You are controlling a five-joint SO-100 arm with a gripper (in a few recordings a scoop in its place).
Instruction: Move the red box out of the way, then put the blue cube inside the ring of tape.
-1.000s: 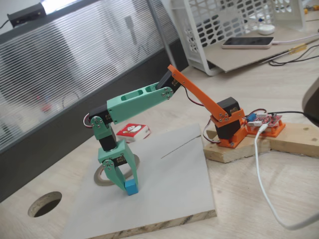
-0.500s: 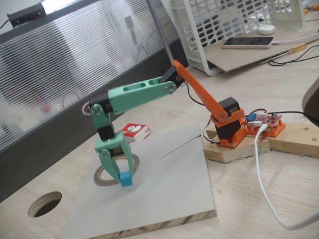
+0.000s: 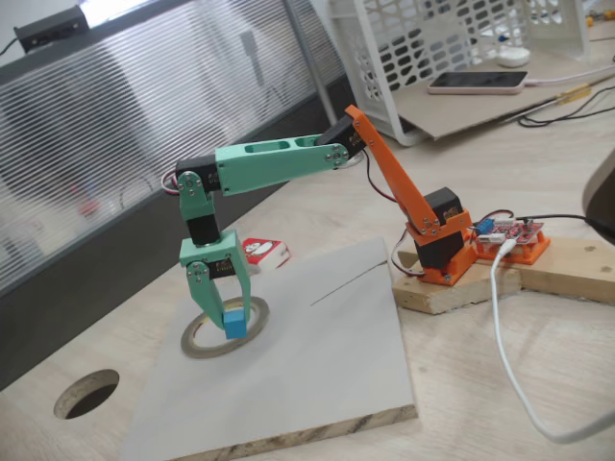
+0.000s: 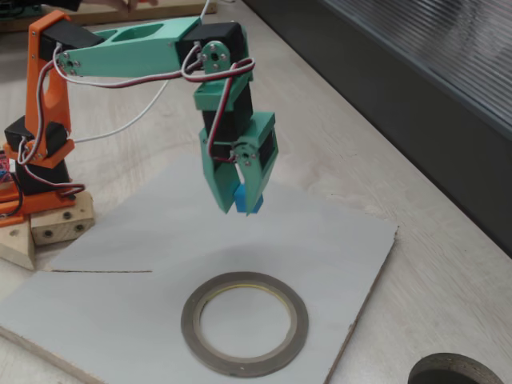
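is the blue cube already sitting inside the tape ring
No, the blue cube is pinched in the gripper, held in the air above the board, and the ring of tape has a bare centre.

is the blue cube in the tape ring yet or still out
Out. The cube is clamped in the gripper, held in the air above the board; the ring lies flat with its centre empty.

One fixed view looks down from high and far off across the surface (image 3: pixel 336 346), the other sits low and near opposite it, both sharing the ring of tape (image 4: pixel 244 323) and gripper (image 4: pixel 244 204).
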